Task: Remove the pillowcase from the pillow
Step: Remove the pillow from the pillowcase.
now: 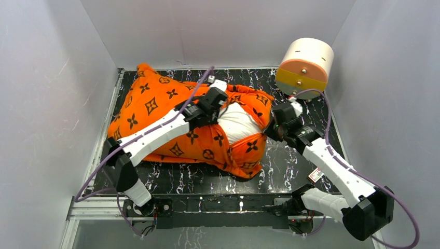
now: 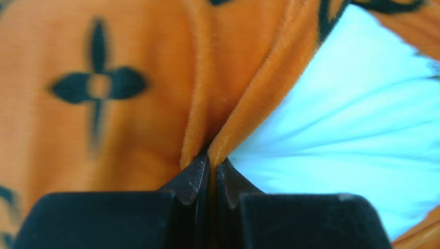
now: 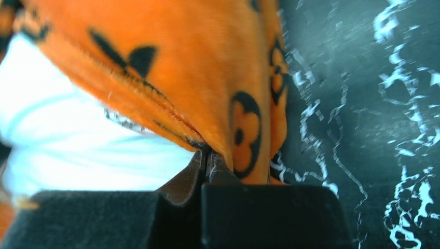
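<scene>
White arms (image 1: 155,132), black joints (image 1: 123,174), purple cables (image 1: 197,88)

Fuzzy velvety cloth pillowcase (image 1: 155,109), smooth wht fabric pillow (image 1: 236,122), glossy blk marble-look table (image 1: 290,166).

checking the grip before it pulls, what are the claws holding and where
Left claw and right claw each pinch the pillowcase by its opening hem.

Right gripper (image 3: 208,163) has its black tips pinched tight on the hem of the soft orange black-printed pillowcase (image 3: 197,62). A plump white pillow (image 3: 67,140) pokes out on the left, with black marbled tabletop (image 3: 363,104) on the right.
</scene>
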You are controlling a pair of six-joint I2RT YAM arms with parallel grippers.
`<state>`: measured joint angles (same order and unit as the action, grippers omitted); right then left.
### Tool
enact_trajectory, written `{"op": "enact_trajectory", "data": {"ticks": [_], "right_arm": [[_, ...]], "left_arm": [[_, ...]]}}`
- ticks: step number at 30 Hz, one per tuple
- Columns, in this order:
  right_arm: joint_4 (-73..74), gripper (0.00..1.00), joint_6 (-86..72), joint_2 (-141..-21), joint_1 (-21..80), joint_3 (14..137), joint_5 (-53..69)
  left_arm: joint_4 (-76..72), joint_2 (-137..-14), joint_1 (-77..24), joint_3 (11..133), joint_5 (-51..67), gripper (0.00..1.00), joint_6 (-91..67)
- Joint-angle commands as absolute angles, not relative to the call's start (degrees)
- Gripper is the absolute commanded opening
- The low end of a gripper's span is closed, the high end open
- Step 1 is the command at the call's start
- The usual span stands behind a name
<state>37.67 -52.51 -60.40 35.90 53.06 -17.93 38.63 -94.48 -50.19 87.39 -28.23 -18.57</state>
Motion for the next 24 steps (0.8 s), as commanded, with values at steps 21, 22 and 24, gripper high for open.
{"op": "enact_trajectory", "data": {"ticks": [21,22,24], "right_arm": [[31.59,0.09,-36.58,-56.84,16.37,45.85,16.57],[30.88,0.10,-36.89,-56.63,16.46,45.94,17.55],[29.97,0.17,-37.34,-56.67,16.50,46.30,19.73]], "left_arm": [[44.90,-80.56,-52.08,96.74,-20.28,0.81,-18.35],[44.91,-81.00,-53.82,96.93,-19.71,0.83,-18.33],[44.85,-82.13,-57.24,96.40,-20.56,0.84,-17.76]]}}
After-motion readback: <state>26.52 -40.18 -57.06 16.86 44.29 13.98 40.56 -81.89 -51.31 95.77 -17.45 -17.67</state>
